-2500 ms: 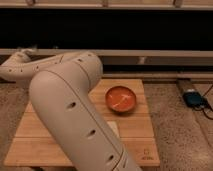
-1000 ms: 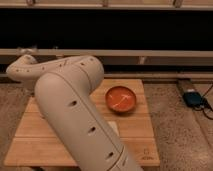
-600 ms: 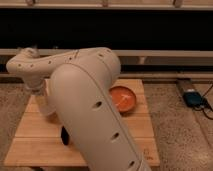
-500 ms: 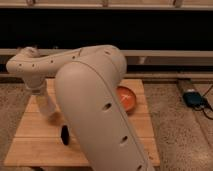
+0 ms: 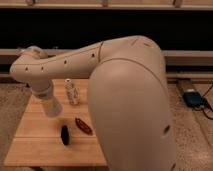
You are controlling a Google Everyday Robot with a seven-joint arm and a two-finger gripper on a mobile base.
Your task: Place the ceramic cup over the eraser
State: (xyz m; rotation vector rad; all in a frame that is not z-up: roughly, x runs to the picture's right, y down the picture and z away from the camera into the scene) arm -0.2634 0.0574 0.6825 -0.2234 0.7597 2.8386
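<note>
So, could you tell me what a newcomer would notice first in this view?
The huge cream robot arm fills the centre and right, and its gripper end hangs over the left of the wooden board. Just in front of it, the small black eraser sits beside a dark red-brown oval thing.

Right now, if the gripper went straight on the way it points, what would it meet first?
Likely the eraser: the gripper, above the left side of the wooden board, points down-right at it. Depth is unclear, so it might miss.
</note>
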